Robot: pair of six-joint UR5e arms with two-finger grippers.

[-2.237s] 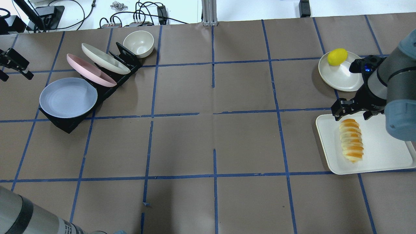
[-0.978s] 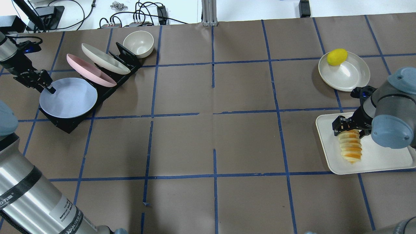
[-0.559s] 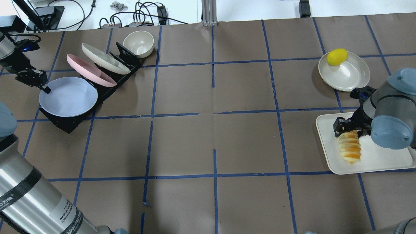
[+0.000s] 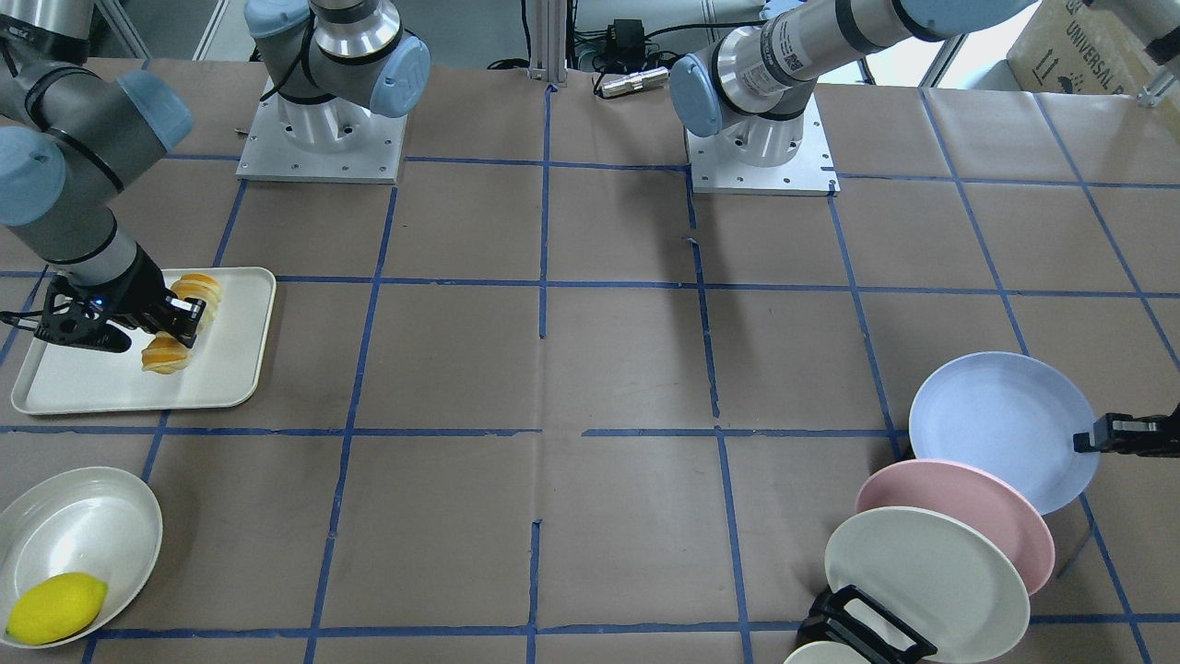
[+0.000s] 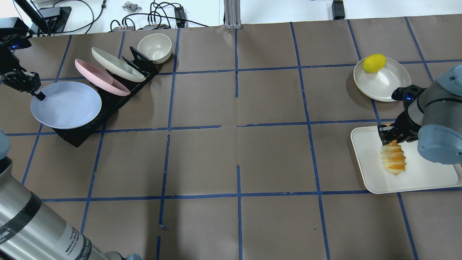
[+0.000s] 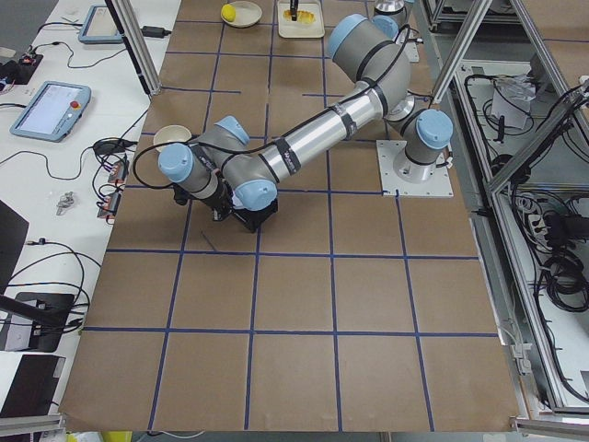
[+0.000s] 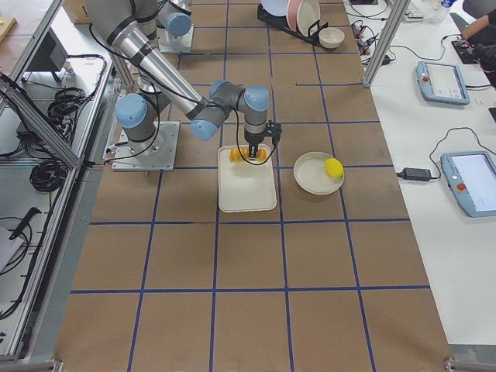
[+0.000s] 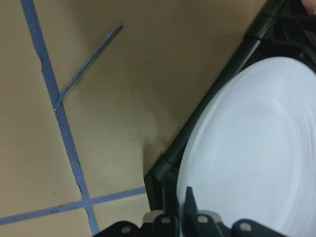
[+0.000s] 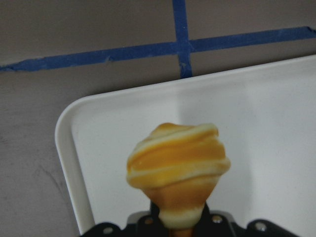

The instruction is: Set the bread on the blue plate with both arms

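Note:
The blue plate [image 5: 66,104] leans at the near end of a black rack [image 5: 86,126], shifted left of its slot. My left gripper [image 5: 36,94] is shut on the plate's far-left rim; the left wrist view shows the plate [image 8: 256,158] right at the fingers. The bread [image 5: 393,162] is over a white tray [image 5: 426,173]. My right gripper [image 5: 393,135] is shut on its middle, and the loaf hangs tilted; it points at the camera in the right wrist view [image 9: 177,163]. In the front view the bread [image 4: 164,355] sticks out both sides of the right gripper [image 4: 180,323].
The rack also holds a pink plate [image 5: 101,77] and a cream plate [image 5: 117,65]; a cream bowl [image 5: 154,48] stands behind it. A cream plate [image 5: 388,86] with a lemon [image 5: 374,63] lies beyond the tray. The brown table is gridded with blue tape.
My left gripper came in, closed on the blue plate's rim and drew it leftward. My right gripper came down onto the bread, closed on its middle and tilted it up.

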